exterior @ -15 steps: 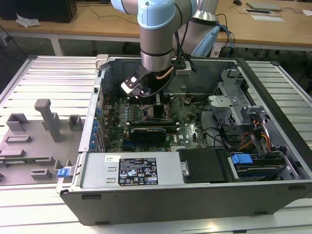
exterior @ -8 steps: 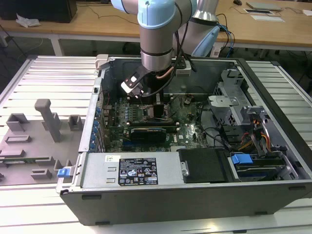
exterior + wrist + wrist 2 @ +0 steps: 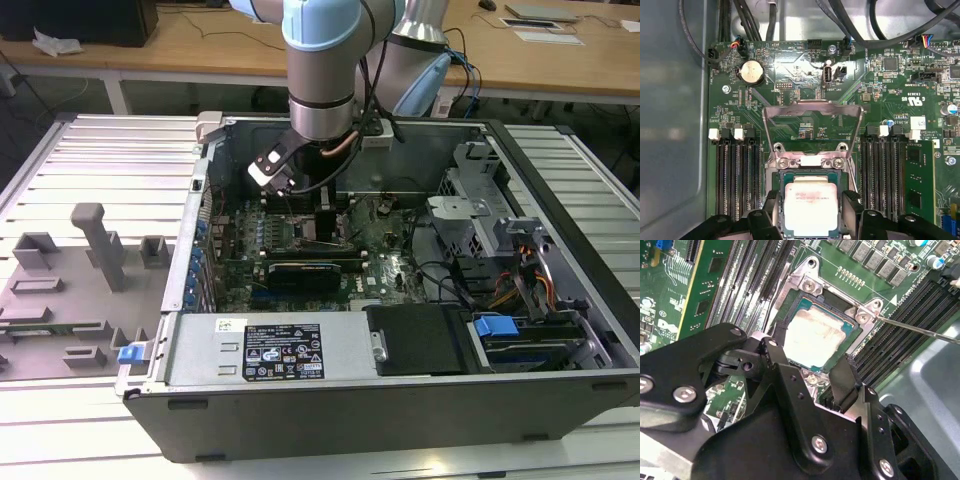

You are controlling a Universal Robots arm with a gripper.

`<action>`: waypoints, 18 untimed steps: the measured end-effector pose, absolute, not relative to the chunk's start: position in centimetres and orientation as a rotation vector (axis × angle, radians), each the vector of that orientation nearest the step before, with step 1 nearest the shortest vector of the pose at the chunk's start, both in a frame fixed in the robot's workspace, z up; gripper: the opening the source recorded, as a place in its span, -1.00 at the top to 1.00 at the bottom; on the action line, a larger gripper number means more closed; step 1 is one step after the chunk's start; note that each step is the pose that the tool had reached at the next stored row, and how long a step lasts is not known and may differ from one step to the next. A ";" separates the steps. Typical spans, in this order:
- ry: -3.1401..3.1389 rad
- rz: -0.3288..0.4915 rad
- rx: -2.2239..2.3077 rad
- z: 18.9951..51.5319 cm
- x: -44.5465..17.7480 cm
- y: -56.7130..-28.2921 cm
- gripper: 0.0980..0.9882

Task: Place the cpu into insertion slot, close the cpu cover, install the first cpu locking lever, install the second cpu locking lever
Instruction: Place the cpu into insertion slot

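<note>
The cpu (image 3: 810,207), a pale silvery square, lies flat in the insertion slot (image 3: 781,186) on the green board; the second wrist view shows the cpu (image 3: 817,337) seated the same way. My gripper (image 3: 811,216) hangs just above it, open, with one black finger (image 3: 771,207) on each side and a small gap to the chip's edges. The cpu cover (image 3: 812,106) stands swung up from its hinge behind the socket, its window showing the board beyond. A thin metal lever rod (image 3: 920,330) sticks out free beside the socket. In the exterior view my gripper (image 3: 325,228) reaches down into the open computer case.
Long black memory slots (image 3: 737,180) flank the socket on both sides. A graphics card (image 3: 305,272) lies in front of the socket in the exterior view, with the power supply (image 3: 285,350) and drive bays (image 3: 500,330) nearer. Case walls (image 3: 200,230) enclose the board.
</note>
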State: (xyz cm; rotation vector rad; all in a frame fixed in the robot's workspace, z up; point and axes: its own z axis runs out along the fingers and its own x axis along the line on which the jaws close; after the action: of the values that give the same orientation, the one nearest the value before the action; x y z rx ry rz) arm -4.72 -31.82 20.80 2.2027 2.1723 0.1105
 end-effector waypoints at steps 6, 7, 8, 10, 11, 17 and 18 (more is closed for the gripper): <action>2.172 0.110 2.203 20.8 -4.7 -31.8 0.43; 2.172 0.110 2.203 20.8 -4.7 -31.8 0.57; 2.172 0.110 2.203 20.8 -4.7 -31.8 0.70; 2.172 0.110 2.203 20.8 -4.7 -31.8 0.97; 2.172 0.110 2.203 20.8 -4.7 -31.8 0.97; 2.172 0.110 2.203 21.5 -4.7 -31.8 0.98; 2.172 0.110 2.203 22.0 -4.7 -31.8 0.98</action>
State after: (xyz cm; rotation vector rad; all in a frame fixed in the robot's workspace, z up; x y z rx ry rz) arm -4.72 -31.82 22.01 2.2027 2.1721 0.1103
